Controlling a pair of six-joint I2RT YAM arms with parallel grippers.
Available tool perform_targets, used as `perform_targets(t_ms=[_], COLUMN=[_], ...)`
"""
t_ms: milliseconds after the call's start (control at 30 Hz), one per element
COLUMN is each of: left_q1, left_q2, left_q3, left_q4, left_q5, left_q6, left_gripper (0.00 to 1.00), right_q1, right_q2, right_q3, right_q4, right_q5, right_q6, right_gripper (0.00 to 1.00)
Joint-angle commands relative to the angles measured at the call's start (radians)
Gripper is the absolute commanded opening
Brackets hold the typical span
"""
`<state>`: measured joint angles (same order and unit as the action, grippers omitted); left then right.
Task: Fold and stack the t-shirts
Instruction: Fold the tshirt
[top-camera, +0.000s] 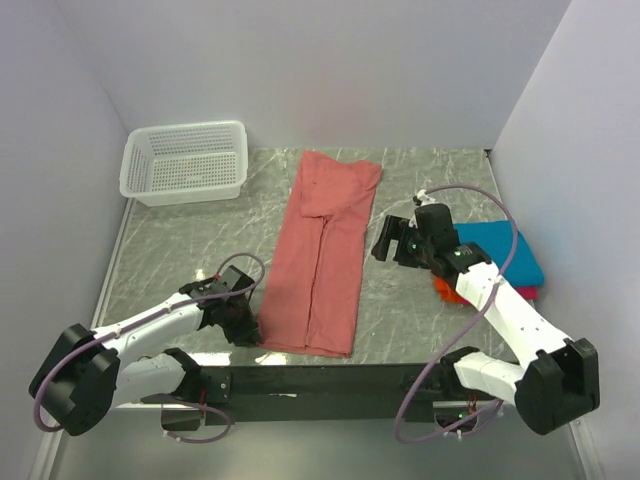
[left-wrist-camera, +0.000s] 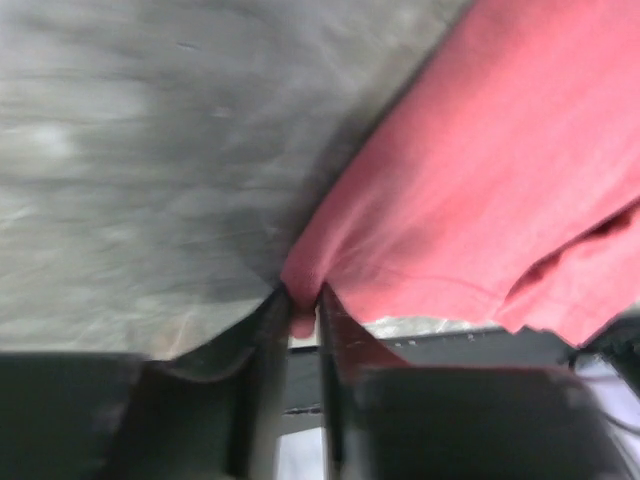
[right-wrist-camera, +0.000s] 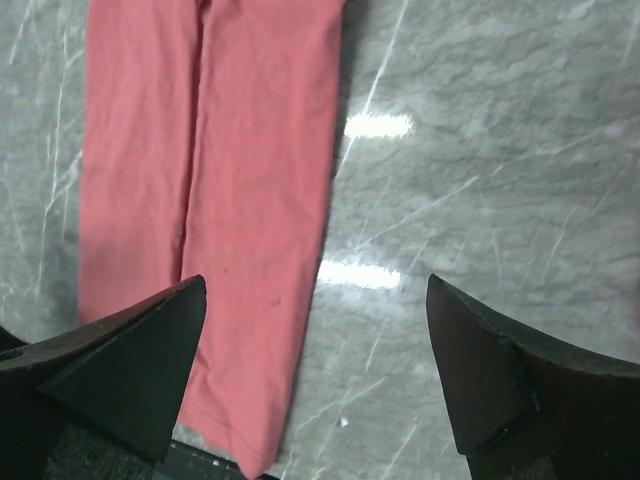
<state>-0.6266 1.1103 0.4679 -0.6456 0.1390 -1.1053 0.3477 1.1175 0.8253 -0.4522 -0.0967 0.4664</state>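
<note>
Top external: high behind the arm bases, facing forward and down; distant, whole table (top-camera: 170, 260) in frame.
Left wrist: almost at table level, very near; left fingers (left-wrist-camera: 250, 400) at bottom centre.
Right wrist: raised, facing down at a slant; right fingers (right-wrist-camera: 110, 370) in bottom corners.
Shared: salmon-red t-shirt (top-camera: 322, 255), all three views.

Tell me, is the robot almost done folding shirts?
Not yet. A folded teal shirt sits stacked on the right. The left gripper pinches the near corner of the salmon shirt, just a long strip. The right gripper hangs open. Left: fold it shorter, stack it.
</note>
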Motion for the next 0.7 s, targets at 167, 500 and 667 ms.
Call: perform_targets(t_ms=[167, 500, 667], left_q1=[-0.001, -0.001, -0.001], left_q2=[0.036, 0.023, -0.01], left_q3=[-0.08, -0.054, -0.075], left_q4=[0.067, 0.008, 0.009], left_q5=[0.067, 0.03, 0.033], left_q6=[0.013, 0.015, -0.001], left_gripper=[0.01, 0.01, 0.01], right_q1=[0.305, 0.78, 0.85], right_q2=[-0.077, -0.012, 0.148], right_q3=[-0.086, -0.203, -0.18], right_q4=[-0.098, -0.031, -0.033], right_q5=[0.057, 0.095, 0.147], right_q6=[0.103, 0.242, 0.273], right_gripper=[0.94, 0.89, 0.84])
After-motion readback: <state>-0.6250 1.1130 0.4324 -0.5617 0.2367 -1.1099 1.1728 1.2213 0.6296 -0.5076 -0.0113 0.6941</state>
